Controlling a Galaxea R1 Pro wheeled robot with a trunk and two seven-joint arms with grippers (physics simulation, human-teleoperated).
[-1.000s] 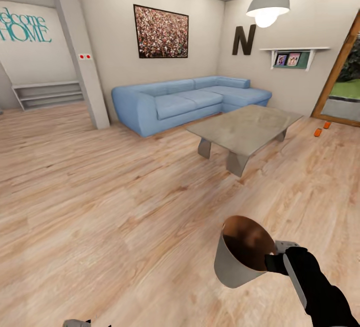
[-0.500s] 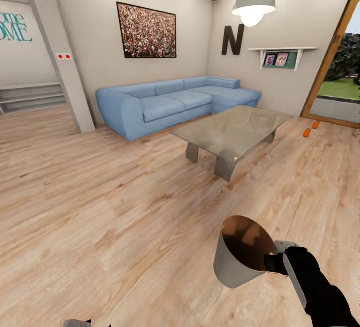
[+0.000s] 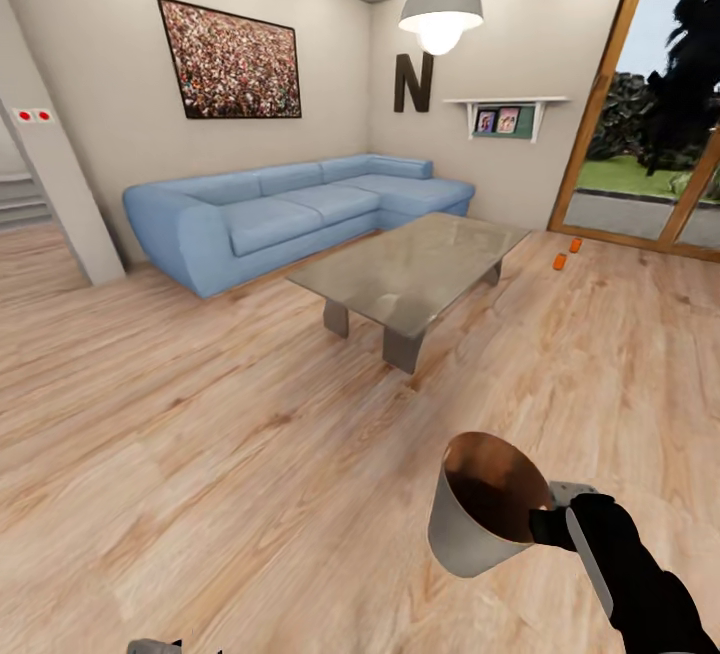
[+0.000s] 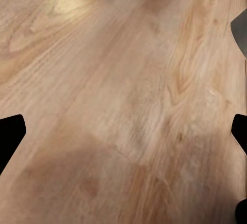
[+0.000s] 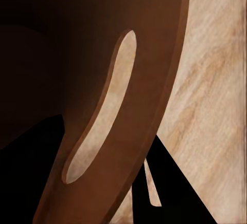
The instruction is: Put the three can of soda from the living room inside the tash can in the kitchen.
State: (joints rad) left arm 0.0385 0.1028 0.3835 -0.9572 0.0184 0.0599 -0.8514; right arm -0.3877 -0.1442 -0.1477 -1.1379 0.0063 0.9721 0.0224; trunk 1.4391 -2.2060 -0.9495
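My right gripper (image 3: 541, 522) is shut on the rim of the tash can (image 3: 478, 514), a pale grey tapered bin with a brown inside, held tilted above the wood floor. In the right wrist view the bin's brown inner wall (image 5: 77, 54) with its slot handle sits between my black fingers (image 5: 170, 183). Two orange cans of soda (image 3: 560, 262) (image 3: 575, 246) lie far off on the living room floor by the glass garden doors (image 3: 640, 104). The left gripper (image 4: 123, 131) hangs open over bare floor. The kitchen is out of view.
A glass coffee table (image 3: 410, 269) stands between me and the blue corner sofa (image 3: 290, 209). A white pillar (image 3: 60, 194) rises at the left. Open wood floor runs to the right of the table toward the doors.
The camera has turned right: sofa, table and cans have slid left in the picture and more of the garden doors shows. The bin stays in my right gripper.
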